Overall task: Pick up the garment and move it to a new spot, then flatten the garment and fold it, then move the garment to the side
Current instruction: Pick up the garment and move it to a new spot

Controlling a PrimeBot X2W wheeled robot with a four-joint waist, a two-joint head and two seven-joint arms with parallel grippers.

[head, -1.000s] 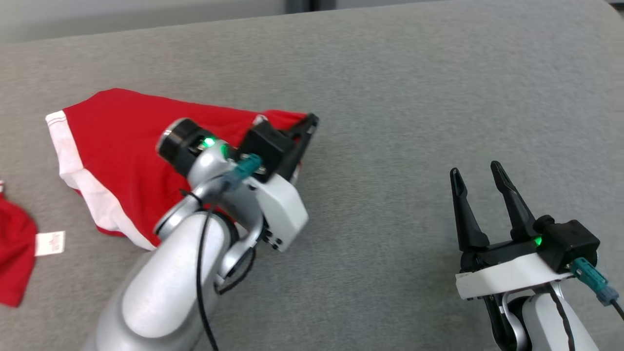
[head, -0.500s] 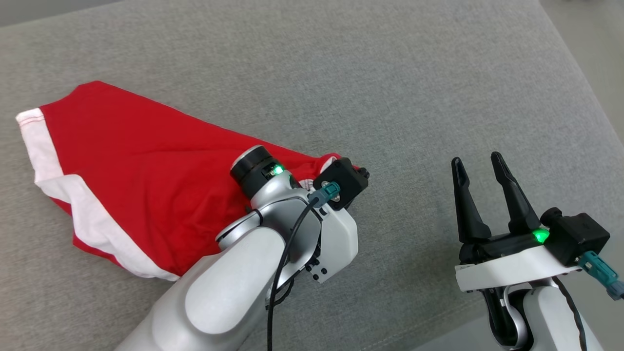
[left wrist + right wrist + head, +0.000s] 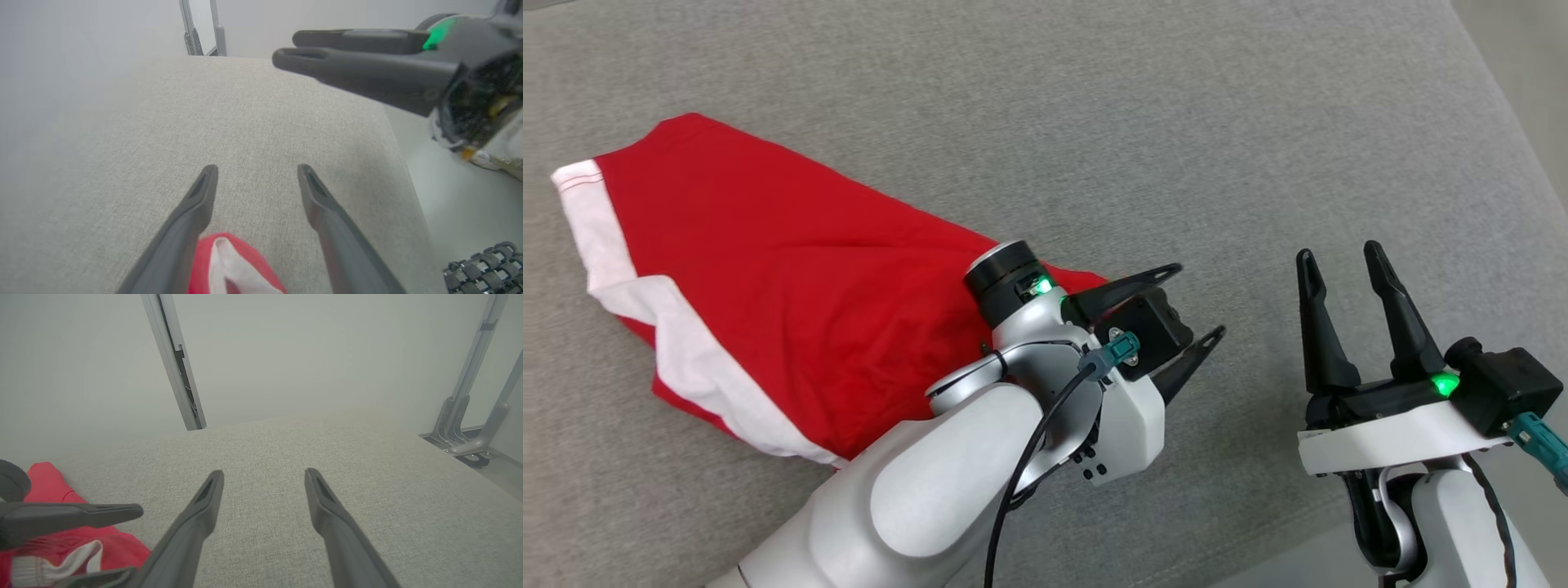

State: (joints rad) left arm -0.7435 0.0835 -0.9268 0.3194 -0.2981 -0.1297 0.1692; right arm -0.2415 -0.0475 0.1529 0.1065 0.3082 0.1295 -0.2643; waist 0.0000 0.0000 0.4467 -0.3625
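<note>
The garment (image 3: 768, 269) is red with a white band and lies spread on the grey cushion at the left of the head view. Its right corner (image 3: 229, 261) rests on the cushion between the bases of my left fingers, loose. My left gripper (image 3: 1199, 300) is open just past that corner, jaws wide apart and nothing between the tips (image 3: 257, 169). My right gripper (image 3: 1339, 253) hovers open and empty at the lower right, well clear of the garment (image 3: 122, 547). The right wrist view has a left finger (image 3: 81, 514) lying across the red cloth.
The grey cushion (image 3: 1094, 122) stretches wide beyond and between the grippers. Its right edge (image 3: 1503, 147) drops to pale floor. Metal frame posts (image 3: 175, 363) stand behind the cushion. A roller wheel (image 3: 482, 265) is on the floor at the right.
My left gripper has gone from shut to open, letting go of the garment's corner, which now lies on the cushion. The head camera shifted. My right gripper stays open.
</note>
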